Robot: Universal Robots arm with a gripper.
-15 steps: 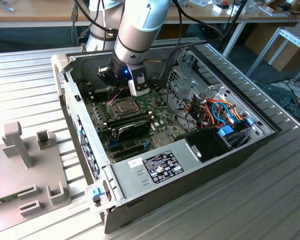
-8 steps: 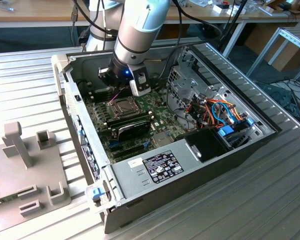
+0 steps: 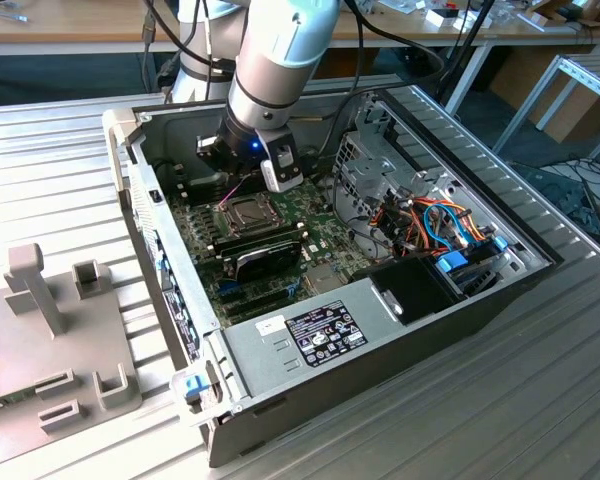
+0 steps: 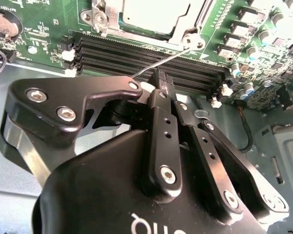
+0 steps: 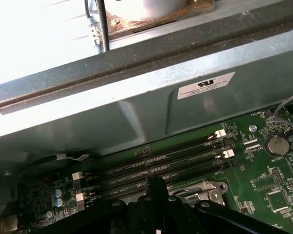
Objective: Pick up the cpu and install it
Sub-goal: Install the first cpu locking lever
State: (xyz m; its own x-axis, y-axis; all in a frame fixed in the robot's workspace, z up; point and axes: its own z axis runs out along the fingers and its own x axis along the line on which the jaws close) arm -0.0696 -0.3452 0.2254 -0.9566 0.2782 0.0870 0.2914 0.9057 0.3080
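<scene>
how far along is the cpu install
Mostly done, it seems: the cpu already lies in the socket. In the second wrist view the gripper is shut on nothing, over the memory slots. The thin lever sticks up, so the socket looks not yet latched.

Open computer case [image 3: 540,262] holds green motherboard [image 3: 315,250] and 4 memory slots [image 5: 171,163].

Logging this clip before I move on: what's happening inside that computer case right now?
A single robot arm is reaching into the open computer case, its claw shut and poised over the memory slots on the green motherboard. In the second wrist view the cpu already lies in the socket just beyond the claw, and the thin socket lever runs from the socket toward the fingertips.
</scene>
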